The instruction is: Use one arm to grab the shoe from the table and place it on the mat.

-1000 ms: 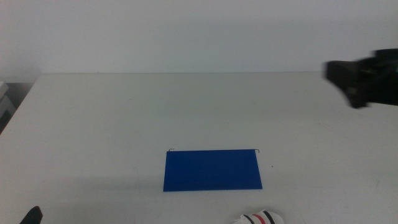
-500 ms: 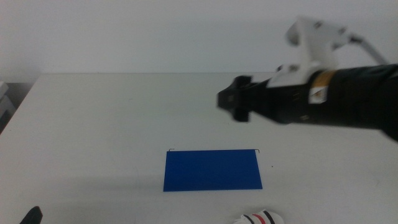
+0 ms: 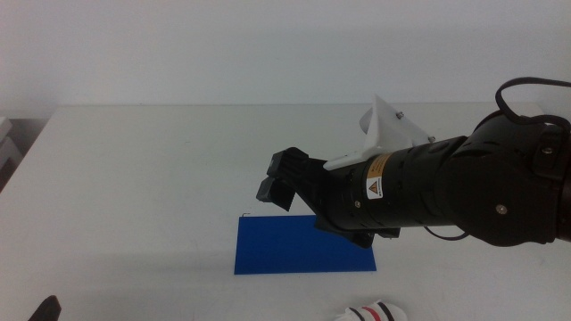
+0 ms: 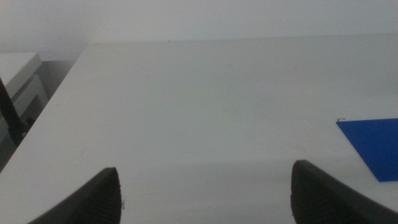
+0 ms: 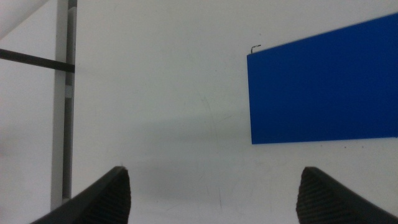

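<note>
The right tool (image 3: 278,181), jaws spread and holding nothing, hangs over the mat's (image 3: 285,251) far edge, with bare desk (image 3: 152,169) ahead of it. A yellow warning label (image 3: 375,188) on the arm is unreadable. The shoe (image 3: 375,314) lies in front of the tool, cut off at the frame's near edge. The left tool (image 4: 202,186), also spread, waits low.

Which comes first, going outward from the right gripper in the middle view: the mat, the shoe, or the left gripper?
Measured from the right gripper, jaws open, above the mat's far left corner:
1. The mat, just below it.
2. The shoe, at the bottom edge, right of centre.
3. The left gripper, waiting at the bottom left corner.
</note>
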Controlling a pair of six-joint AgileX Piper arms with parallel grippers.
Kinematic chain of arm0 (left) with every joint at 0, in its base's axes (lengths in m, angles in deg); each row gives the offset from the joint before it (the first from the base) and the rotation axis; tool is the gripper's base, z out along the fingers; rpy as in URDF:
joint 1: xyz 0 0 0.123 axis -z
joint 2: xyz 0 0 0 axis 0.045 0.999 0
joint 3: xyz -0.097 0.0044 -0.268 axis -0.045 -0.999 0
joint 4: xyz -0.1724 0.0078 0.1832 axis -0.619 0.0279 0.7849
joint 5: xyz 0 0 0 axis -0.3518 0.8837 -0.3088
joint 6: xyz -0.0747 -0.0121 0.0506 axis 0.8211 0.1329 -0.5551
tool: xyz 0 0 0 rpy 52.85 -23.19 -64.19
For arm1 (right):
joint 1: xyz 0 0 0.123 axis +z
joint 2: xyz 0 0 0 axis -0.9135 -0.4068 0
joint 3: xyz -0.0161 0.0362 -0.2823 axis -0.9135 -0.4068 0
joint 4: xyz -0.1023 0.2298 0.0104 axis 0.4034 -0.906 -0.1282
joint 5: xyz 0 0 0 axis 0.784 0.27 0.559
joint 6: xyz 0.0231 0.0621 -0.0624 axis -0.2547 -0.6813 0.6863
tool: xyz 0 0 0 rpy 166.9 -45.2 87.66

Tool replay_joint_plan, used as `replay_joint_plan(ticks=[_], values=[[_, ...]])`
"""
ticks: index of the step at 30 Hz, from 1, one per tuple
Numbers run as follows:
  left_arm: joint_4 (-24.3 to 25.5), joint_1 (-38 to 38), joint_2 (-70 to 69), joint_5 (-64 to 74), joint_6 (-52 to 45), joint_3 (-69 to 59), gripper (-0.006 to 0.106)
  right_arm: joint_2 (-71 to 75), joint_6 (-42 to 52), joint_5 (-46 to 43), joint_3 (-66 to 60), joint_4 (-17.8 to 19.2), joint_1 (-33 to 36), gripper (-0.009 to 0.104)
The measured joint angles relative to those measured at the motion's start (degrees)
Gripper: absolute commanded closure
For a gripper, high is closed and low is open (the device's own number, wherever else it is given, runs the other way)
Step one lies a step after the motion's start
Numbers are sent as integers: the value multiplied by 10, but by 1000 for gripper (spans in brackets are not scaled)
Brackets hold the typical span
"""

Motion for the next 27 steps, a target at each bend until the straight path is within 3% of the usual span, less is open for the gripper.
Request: replay_joint_plan(ticks=[11,19,24,27], values=[[0,0,0,0,0,0,7,0,-3,1,0,31,0,5],[0,0,0,0,0,0,7,0,-17,35,1,29,1,5],[0,0,0,0,0,0,7,0,-116,59,1,20,1,5],[0,0,0,0,0,0,7,0,-232,74,1,19,1,5]])
